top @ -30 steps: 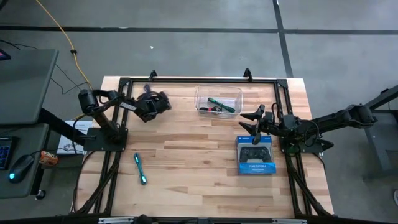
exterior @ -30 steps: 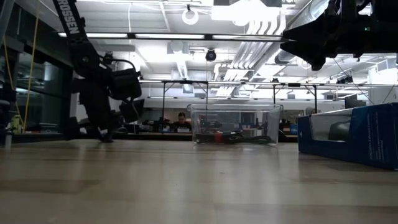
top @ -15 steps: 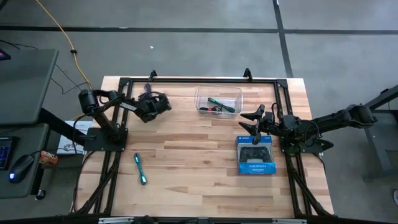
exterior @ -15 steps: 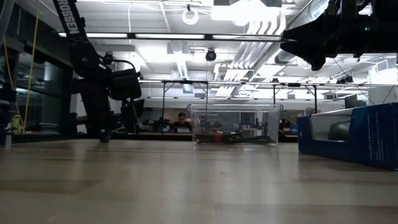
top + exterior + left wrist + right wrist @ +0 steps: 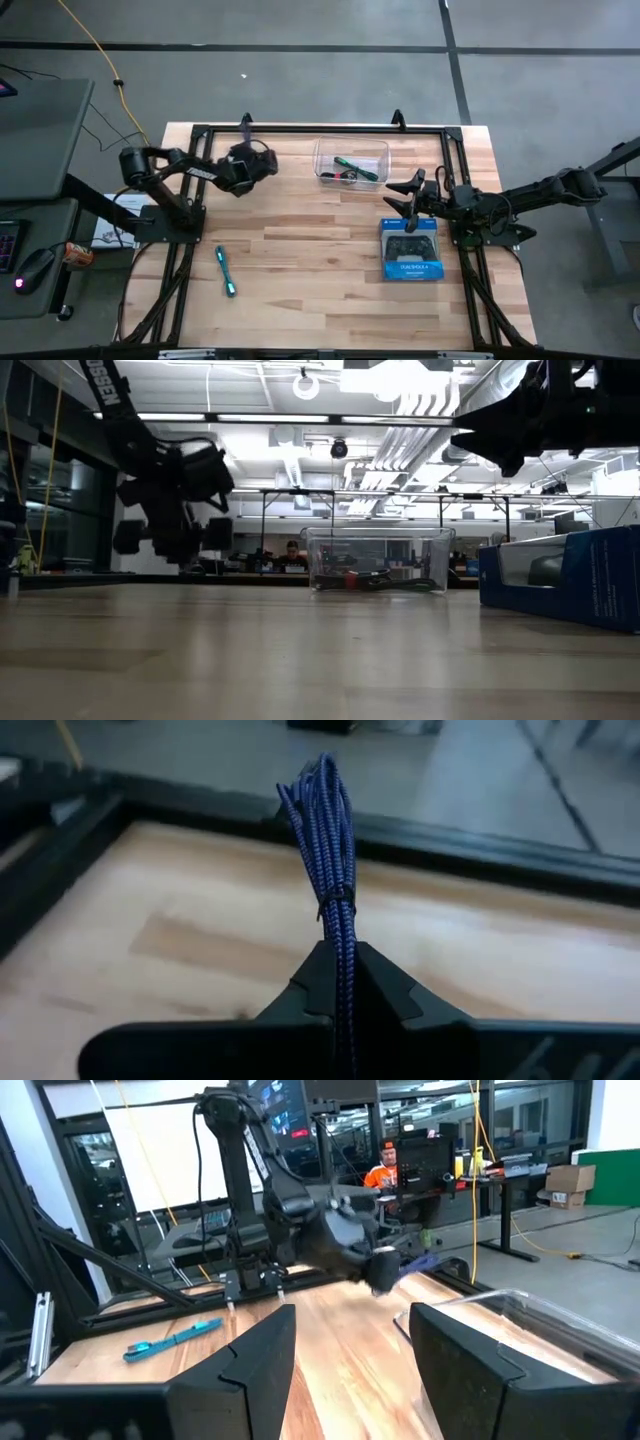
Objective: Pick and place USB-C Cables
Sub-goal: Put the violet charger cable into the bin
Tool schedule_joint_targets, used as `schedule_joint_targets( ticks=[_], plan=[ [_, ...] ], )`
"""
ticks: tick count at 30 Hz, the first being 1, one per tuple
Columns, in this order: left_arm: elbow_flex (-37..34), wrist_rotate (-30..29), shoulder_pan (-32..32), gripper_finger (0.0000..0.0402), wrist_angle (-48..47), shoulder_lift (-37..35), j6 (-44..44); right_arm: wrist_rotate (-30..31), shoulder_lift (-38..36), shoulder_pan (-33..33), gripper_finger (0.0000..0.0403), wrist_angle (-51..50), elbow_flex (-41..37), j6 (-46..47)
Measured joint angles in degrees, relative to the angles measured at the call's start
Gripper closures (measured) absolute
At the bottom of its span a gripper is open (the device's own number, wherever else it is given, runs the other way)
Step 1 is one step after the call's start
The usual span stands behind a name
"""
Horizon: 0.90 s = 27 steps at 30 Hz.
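Observation:
The dark purple cable bundle [image 5: 325, 830] is in my left gripper [image 5: 340, 958], which is shut on it above the table's far left part [image 5: 256, 160]; it also shows in the right wrist view [image 5: 420, 1263]. The bright cyan cable [image 5: 225, 271] lies flat on the wood near the left edge. The green cable [image 5: 352, 163] and the black one with a red band [image 5: 345, 177] lie inside the clear tub [image 5: 322, 150]. My right gripper [image 5: 403, 196] is open and hovers by the blue box's far end. My left gripper pinches the purple bundle between its two fingers [image 5: 385, 985] at one end [image 5: 342, 935], just behind its black tie. The rest of the bundle sticks straight out past the fingertips, along the fingers. It is lifted clear of the table.
The blue controller box [image 5: 411, 255] lies on the right part of the table, and the tub stands at the far middle [image 5: 378, 560]. A black frame runs around the table's edges [image 5: 300, 128]. Bare wood lies between the cyan cable and the box.
My left gripper has risen from the tabletop and shifted slightly toward the far edge, carrying the purple bundle clear of the wood. The right arm has kept still.

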Motion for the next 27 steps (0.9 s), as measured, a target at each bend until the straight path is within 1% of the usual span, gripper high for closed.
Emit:
schedule_joint_targets(
  ticks=[3,5,7,9,11,14,17,19,20,21,23,27],
  plan=[
    [0.00,-0.62,-1.49,0.0401,2.27,-3.28,6.39,0.39,0.00,0.02,0.0213,-0.35,0.00,0.17],
    [0.00,-0.43,-2.59,0.0401,6.42,-6.34,14.15,0.48,0.00,0.02,0.0213,-0.32,0.00,0.19],
    [0.00,1.92,-3.84,0.0401,11.41,-9.65,24.29,0.48,0.00,0.00,0.0213,-0.19,0.00,0.14],
    [0.00,7.22,-5.29,0.0401,17.18,-13.27,36.04,0.77,0.02,0.01,0.0213,-0.22,0.00,0.02],
    [0.02,15.32,-6.88,0.0401,21.37,-16.79,46.65,1.62,0.02,0.02,0.0213,-0.20,0.00,0.01],
    [0.03,29.12,-9.57,0.0401,24.00,-21.89,56.45,1.99,0.01,0.00,0.0213,-0.20,0.00,-0.46],
    [0.01,42.22,-12.44,0.0401,24.74,-25.54,62.49,1.99,0.00,0.00,0.0213,-0.19,0.00,-0.85],
    [-1.53,49.06,-14.24,0.0401,27.72,-26.97,65.23,1.99,0.01,0.00,0.0213,-0.17,0.00,-0.88],
    [-2.71,51.13,-14.96,0.0401,29.80,-27.33,66.12,2.01,0.02,0.00,0.0213,-0.17,0.00,-0.88],
    [-4.11,52.20,-15.55,0.0401,32.26,-27.44,66.69,2.01,0.02,0.00,0.0213,-0.17,0.00,-0.88],
    [-7.56,52.11,-15.90,0.0401,37.88,-27.39,66.94,1.99,0.01,0.00,0.0213,-0.11,0.00,-0.85],
    [-14.72,52.34,-14.16,0.0401,51.43,-25.82,64.71,2.01,0.01,0.00,0.0213,-0.08,0.00,-0.72]
  ],
)
